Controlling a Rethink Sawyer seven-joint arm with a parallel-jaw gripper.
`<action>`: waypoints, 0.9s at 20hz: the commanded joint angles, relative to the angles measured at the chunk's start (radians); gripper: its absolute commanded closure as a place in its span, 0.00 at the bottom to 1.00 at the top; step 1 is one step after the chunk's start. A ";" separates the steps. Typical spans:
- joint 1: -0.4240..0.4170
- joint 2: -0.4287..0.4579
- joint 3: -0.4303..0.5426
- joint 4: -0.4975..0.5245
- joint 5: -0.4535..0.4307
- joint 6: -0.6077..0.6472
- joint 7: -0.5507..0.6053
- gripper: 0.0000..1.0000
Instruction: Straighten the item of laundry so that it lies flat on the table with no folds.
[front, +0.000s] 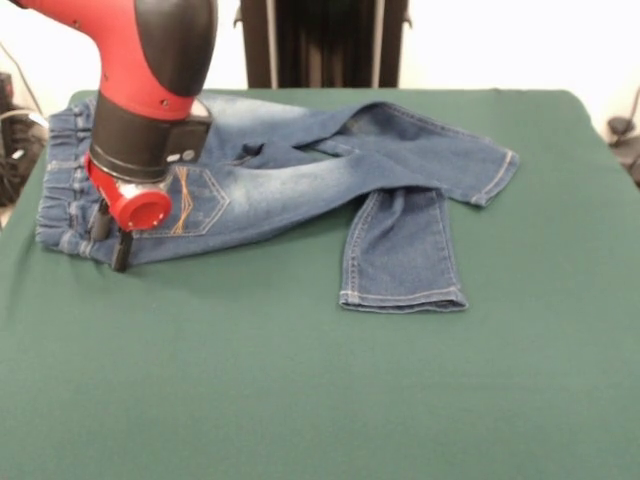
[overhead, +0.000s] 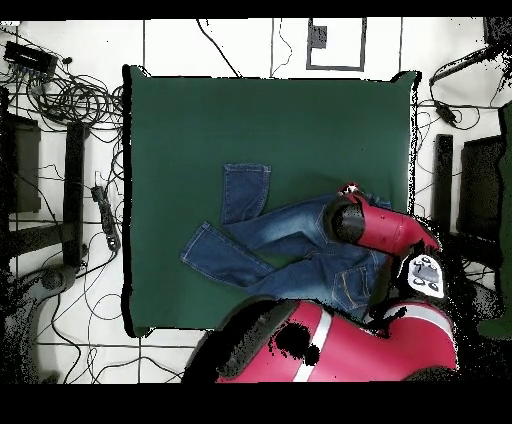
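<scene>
The small blue denim jeans (front: 300, 170) lie on the far left half of the green table (front: 300, 400). The gathered waistband (front: 62, 190) is at the left. One leg runs right to its hem (front: 497, 175). The other leg (front: 400, 255) bends toward the near side and folds under itself. Fabric is folded over near the crotch. My gripper (front: 111, 236) is down on the near waistband corner, beside the orange-stitched pocket (front: 195, 200), with its two black fingers apart. In the overhead view the jeans (overhead: 265, 235) show, and the red arm (overhead: 385, 230) hides most of the gripper.
The dark pedestal (front: 325, 40) stands behind the table's far edge. Cables and boxes (overhead: 60, 100) lie on the floor beside the table (overhead: 270, 120). Dark equipment (overhead: 470, 190) stands off the other side. Bare green cloth fills the near half of the front view.
</scene>
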 joint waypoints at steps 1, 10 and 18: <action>-0.113 0.194 0.293 -0.098 -0.080 -0.431 0.095 0.00; -0.158 0.147 0.371 -0.112 -0.147 -0.348 0.065 0.00; -0.198 0.169 0.460 -0.161 -0.186 -0.343 0.047 0.00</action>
